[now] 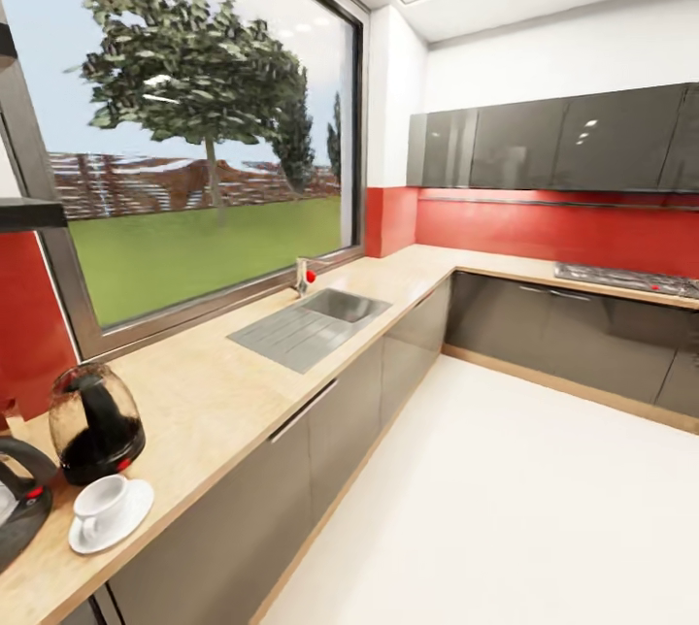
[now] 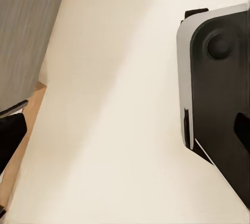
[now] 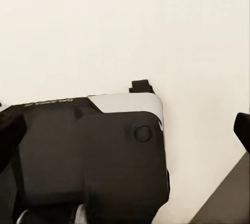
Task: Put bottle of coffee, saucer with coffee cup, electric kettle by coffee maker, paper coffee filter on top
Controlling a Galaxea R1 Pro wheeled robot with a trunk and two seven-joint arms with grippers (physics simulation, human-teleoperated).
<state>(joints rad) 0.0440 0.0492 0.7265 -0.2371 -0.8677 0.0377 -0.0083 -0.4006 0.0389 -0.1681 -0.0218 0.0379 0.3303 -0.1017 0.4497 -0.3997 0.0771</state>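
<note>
**Now the kettle, cup and saucer sit on the worktop, and the arms hang low**

Over at the near left end of the worktop (image 1: 223, 392) stands the electric kettle (image 1: 94, 423). It is round, with clear glass on top and a dark bottom, and a small red switch shows low on it. Just beside it sits the saucer (image 1: 134, 511), and the coffee cup (image 1: 98, 501) rests on the saucer. At the very left edge a dark rounded thing with a red dot (image 1: 19, 494) peeks in; I cannot tell what it is. A thick black board, the kitchen shelf (image 1: 29, 213), sticks out high on the left. Farther along the worktop is a sink (image 1: 320, 319) under a big window (image 1: 194, 120).

Both wrist views look down at the pale floor (image 2: 114, 130) and the robot's dark base (image 3: 94, 156). Black finger tips show at the edges of those pictures, far apart in each one, so I think the left tool and the right tool are both spread open and hold nothing.

The kettle looks heavy and its glass is smooth and can break. Its black handle seems the best place to grab. The cup is light and hard, and it could slide off the saucer, so gentle moves are best.
</note>
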